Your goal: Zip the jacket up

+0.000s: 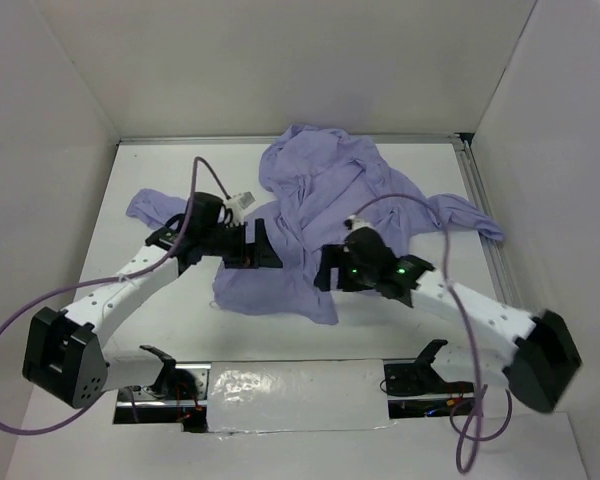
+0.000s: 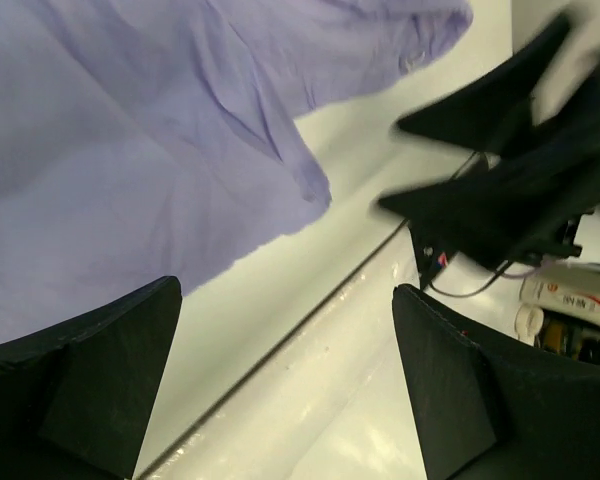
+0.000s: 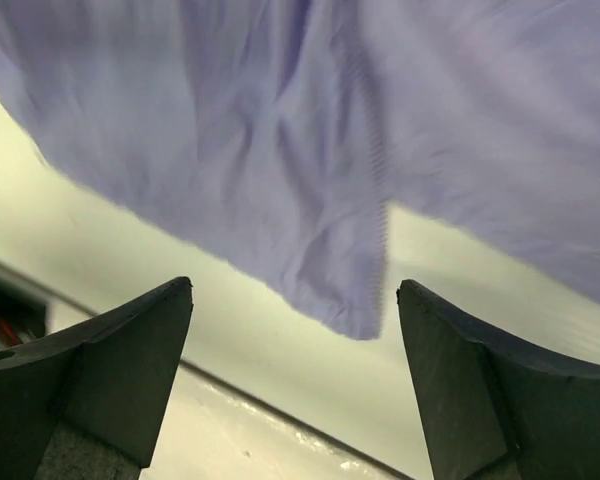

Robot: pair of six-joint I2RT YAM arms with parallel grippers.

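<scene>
The lavender jacket [image 1: 320, 190] lies crumpled on the white table, sleeves out to the left and right, hem towards me. My left gripper [image 1: 269, 250] is open at the hem's left part, over the fabric edge. My right gripper [image 1: 324, 270] is open at the hem's lower right corner. In the left wrist view the jacket [image 2: 130, 150] fills the upper left, and the left gripper [image 2: 285, 290] holds nothing, with bare table between the jaws. In the right wrist view a jacket corner [image 3: 365, 315] with a zipper-tooth edge [image 3: 383, 220] hangs just ahead of the empty right gripper [image 3: 295, 288].
White walls close the table in on three sides. A metal rail [image 1: 483, 215] runs along the right edge. A glossy taped strip [image 1: 290, 385] crosses the near edge between the arm bases. The right arm's black gripper [image 2: 500, 190] shows close by in the left wrist view.
</scene>
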